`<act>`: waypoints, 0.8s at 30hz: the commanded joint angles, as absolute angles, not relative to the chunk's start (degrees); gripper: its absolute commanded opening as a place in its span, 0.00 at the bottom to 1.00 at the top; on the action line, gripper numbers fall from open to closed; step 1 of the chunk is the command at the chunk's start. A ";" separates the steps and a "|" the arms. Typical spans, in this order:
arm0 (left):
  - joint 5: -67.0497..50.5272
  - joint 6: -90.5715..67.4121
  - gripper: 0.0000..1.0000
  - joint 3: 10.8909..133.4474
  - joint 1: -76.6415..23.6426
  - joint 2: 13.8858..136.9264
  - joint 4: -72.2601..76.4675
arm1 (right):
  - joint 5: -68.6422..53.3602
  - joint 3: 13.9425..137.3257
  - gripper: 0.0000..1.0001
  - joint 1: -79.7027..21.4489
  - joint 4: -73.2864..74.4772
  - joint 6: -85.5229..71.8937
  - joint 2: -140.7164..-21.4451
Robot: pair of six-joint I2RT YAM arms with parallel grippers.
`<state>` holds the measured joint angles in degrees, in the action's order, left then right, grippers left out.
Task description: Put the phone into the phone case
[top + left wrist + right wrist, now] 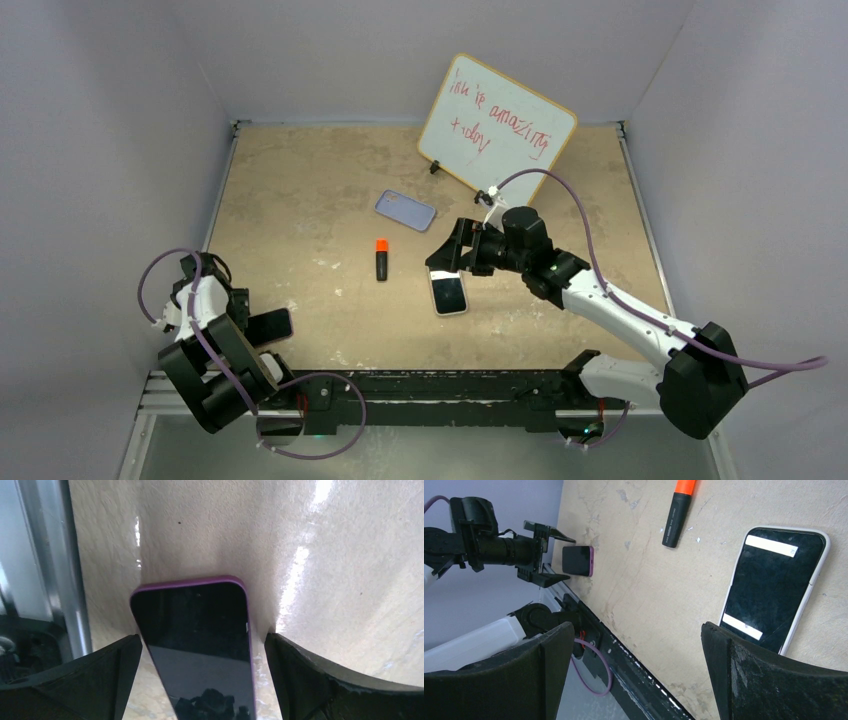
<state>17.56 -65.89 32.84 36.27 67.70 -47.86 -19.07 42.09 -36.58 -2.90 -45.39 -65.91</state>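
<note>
Top view: the phone (450,294) lies screen-up on the desk (300,200), long axis near-to-far, far end at my released right hand (452,262). The phone case (405,210) lies crosswise, well apart; I judge seating without turning may jam.

Left wrist view: my left hand (202,640), released, straddles a second phone (195,625).

Right wrist view: the phone sits off-centre by one finger; closing this high up wouldn't touch it.
</note>
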 commanded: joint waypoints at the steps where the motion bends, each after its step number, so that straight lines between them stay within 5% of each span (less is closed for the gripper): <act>1: 15.77 -67.21 1.00 29.90 36.66 67.96 -41.47 | -20.70 43.83 0.97 -36.41 -4.53 -45.86 -65.51; 13: 12.87 -63.21 0.86 28.89 35.52 71.47 -38.25 | -20.88 43.73 0.97 -36.43 -6.77 -46.31 -68.93; 24: 4.80 -61.92 0.75 34.24 17.93 79.15 -36.93 | -19.62 41.99 0.96 -36.39 -9.05 -47.49 -70.12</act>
